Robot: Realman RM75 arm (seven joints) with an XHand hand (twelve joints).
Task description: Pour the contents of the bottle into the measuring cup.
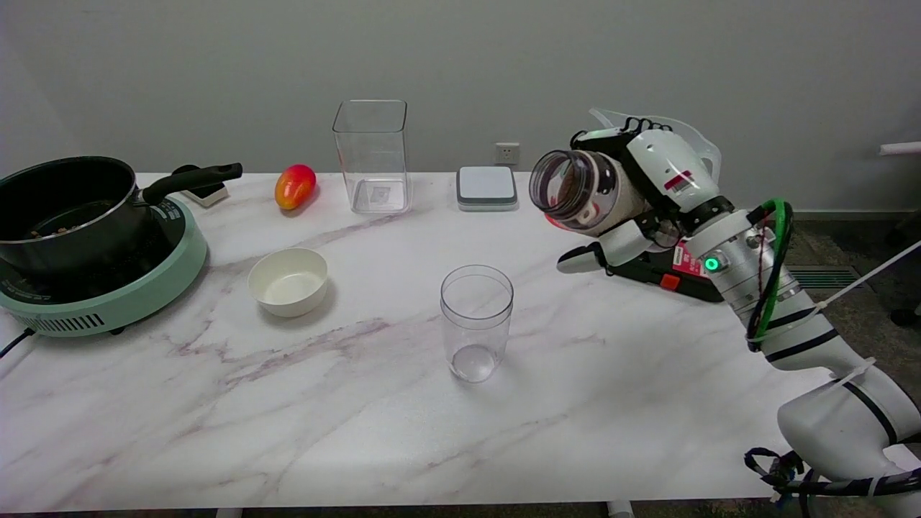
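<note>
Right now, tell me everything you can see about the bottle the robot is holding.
The bottle is a clear, wide-mouthed plastic-looking jar, lid off, with something brownish inside. It is tipped roughly sideways, its open mouth facing left toward the camera. The right hand grips its body in the air above the table, up and to the right of the empty measuring cup, not yet over it.

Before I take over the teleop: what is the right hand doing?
Right hand: holding the bottle, fingers wrapped around it, tipped on its side with the open mouth facing left.
</note>
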